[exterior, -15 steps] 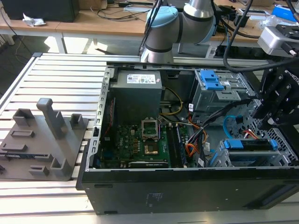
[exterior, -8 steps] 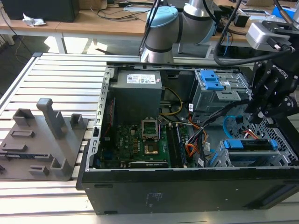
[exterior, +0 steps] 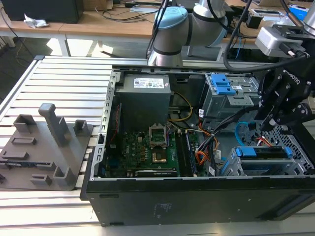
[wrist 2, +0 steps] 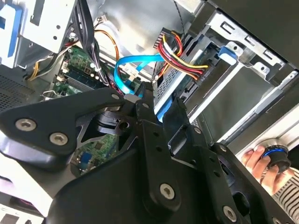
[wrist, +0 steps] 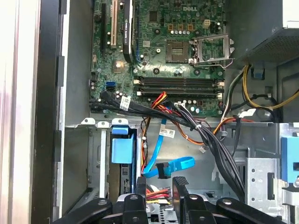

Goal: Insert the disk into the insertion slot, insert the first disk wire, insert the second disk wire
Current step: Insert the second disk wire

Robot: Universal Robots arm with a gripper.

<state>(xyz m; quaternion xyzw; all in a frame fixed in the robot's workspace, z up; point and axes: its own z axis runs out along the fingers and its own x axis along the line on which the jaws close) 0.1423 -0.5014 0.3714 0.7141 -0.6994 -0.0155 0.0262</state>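
Note:
The disk (exterior: 263, 153) sits in the insertion slot (exterior: 294, 168), its blue carrier (wrist: 121, 150) showing at the cage mouth. My gripper (exterior: 271, 125) hangs over the disk's rear end. In both wrist views its fingers stand open, with a gap between them. The second disk wire (wrist: 180, 163), a light-blue flat loop, ends in a small dark plug (wrist: 161, 171) just off the fingertips (wrist: 141, 183). It shows again as the light-blue loop (wrist 2: 135, 63) by the gripper (wrist 2: 161, 105). The first disk wire (wrist 2: 184, 63), red, yellow and black, runs to the disk's rear.
The motherboard (wrist: 177, 51) and a thick bundle of black cables (wrist: 219, 154) lie beside the cage. A taller grey cage with a blue latch (exterior: 221, 86) stands behind. A person's hand (wrist 2: 256, 161) holds a blue-and-black object outside the case. A grey fixture (exterior: 44, 147) rests at the exterior view's left.

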